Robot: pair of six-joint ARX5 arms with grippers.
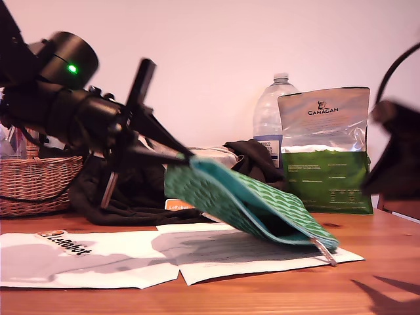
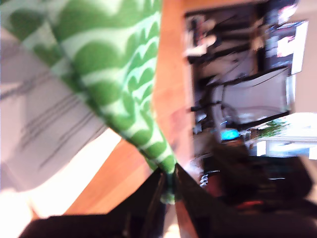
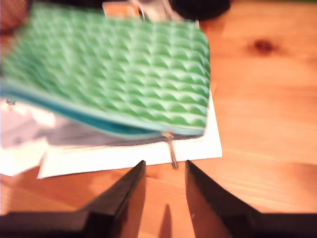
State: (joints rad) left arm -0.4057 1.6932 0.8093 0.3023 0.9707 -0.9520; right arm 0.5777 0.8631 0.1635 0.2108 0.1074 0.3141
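A green quilted pouch (image 1: 243, 197) with a teal zipper edge hangs tilted, its low corner resting on white paper (image 1: 216, 252). My first gripper (image 1: 180, 157), on the black arm at the exterior view's left, is shut on the pouch's raised corner; the first wrist view shows the fabric (image 2: 114, 74) pinched at my first gripper (image 2: 168, 186). My second gripper (image 3: 163, 166) is open just short of the pouch (image 3: 119, 74), with the zipper pull (image 3: 172, 151) in front of its gap and untouched. The second arm (image 1: 394, 157) is a dark blur at the exterior view's right.
The wooden table (image 1: 380, 262) carries paper sheets (image 1: 85, 259). A wicker basket (image 1: 33, 184) stands at the exterior view's left, with black cloth (image 1: 131, 193) behind the pouch. A water bottle (image 1: 272, 108) and a green and silver Canagan bag (image 1: 325, 151) stand at the back right.
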